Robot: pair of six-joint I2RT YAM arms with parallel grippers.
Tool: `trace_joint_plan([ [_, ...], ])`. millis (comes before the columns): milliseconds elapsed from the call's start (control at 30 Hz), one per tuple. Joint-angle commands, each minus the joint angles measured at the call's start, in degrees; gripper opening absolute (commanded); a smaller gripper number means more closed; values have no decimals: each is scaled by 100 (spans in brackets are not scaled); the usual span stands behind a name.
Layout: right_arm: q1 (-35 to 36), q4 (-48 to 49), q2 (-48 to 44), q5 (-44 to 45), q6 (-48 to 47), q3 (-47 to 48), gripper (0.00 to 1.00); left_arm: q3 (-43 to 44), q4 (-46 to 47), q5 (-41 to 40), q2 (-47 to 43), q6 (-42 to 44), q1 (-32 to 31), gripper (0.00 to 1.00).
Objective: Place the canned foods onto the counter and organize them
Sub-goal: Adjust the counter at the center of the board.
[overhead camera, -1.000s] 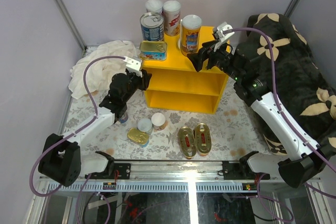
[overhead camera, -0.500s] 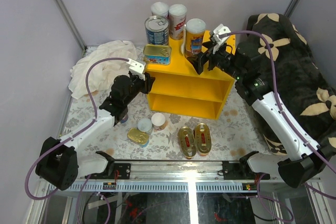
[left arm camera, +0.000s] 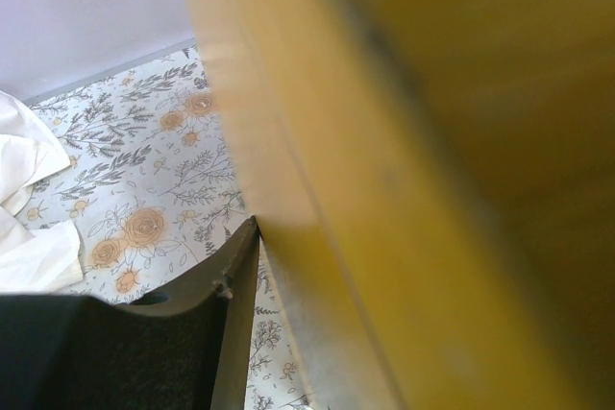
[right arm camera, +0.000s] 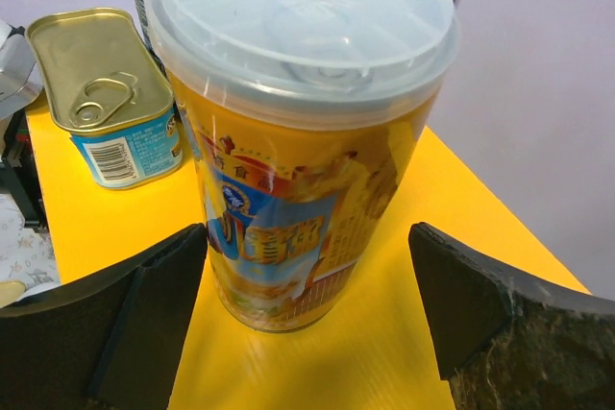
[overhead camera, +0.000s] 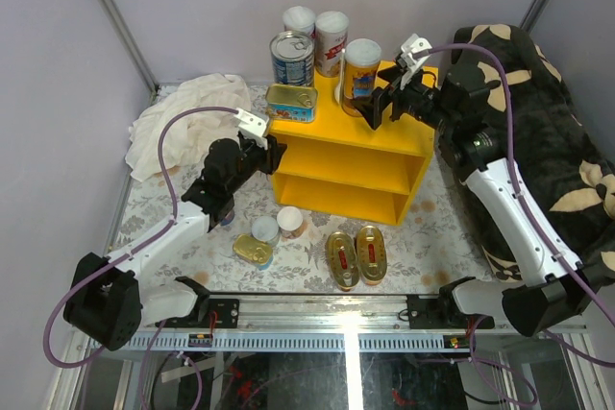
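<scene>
Roughly halfway: five cans [overhead camera: 291,57] stand on the counter [overhead camera: 327,124], toward the far edge of the surface [overhead camera: 432,228]; at least five tins [overhead camera: 341,258] lie by its near edge; right tool [right arm camera: 307,237] gapes around the yellow can [overhead camera: 362,72]; left tool [overhead camera: 267,149], at the counter's side, grip impossible to tell

- Yellow can [right arm camera: 298,180]: Chinese characters on its label, too blurred to read.
- Flat tin [right arm camera: 101,84]: barcode on its blue side, digits too small to read.

L arm [overhead camera: 159,232] & R arm [overhead camera: 509,206]: white links, blk joints, purple cables [overhead camera: 192,110]; fingers [right arm camera: 144,324] matte blk.
</scene>
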Motion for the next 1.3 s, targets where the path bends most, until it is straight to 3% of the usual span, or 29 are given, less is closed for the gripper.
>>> trace_joint_plan([
  [0, -178, 213, 197, -481, 25, 469, 92, 232, -279, 2060, -150, -648, -466, 12],
  [167, -342, 225, 444, -868, 136, 699, 89, 296, -402, 1773, -194, -704, -465, 29],
  [300, -399, 310, 548, -934, 236, 737, 82, 293, -527, 1230, -321, -767, -462, 61],
  [400, -403, 316, 620, -1030, 413, 812, 66, 305, -629, 828, -443, -882, -467, 70],
  [600, -405, 533, 559, -958, 896, 592, 61, 424, -1164, 206, -638, -1113, -462, 93],
  [700, -403, 751, 487, -989, 1194, 419, 59, 390, -1306, 70, -791, -1258, -462, 100],
  [900, -392, 1016, 486, -963, 1533, 274, 51, 518, -1911, -403, -932, -1414, -462, 100],
  [1267, -111, 1103, 498, -809, 1306, 186, 53, 743, -2692, -1019, -1119, -1521, -462, 100],
])
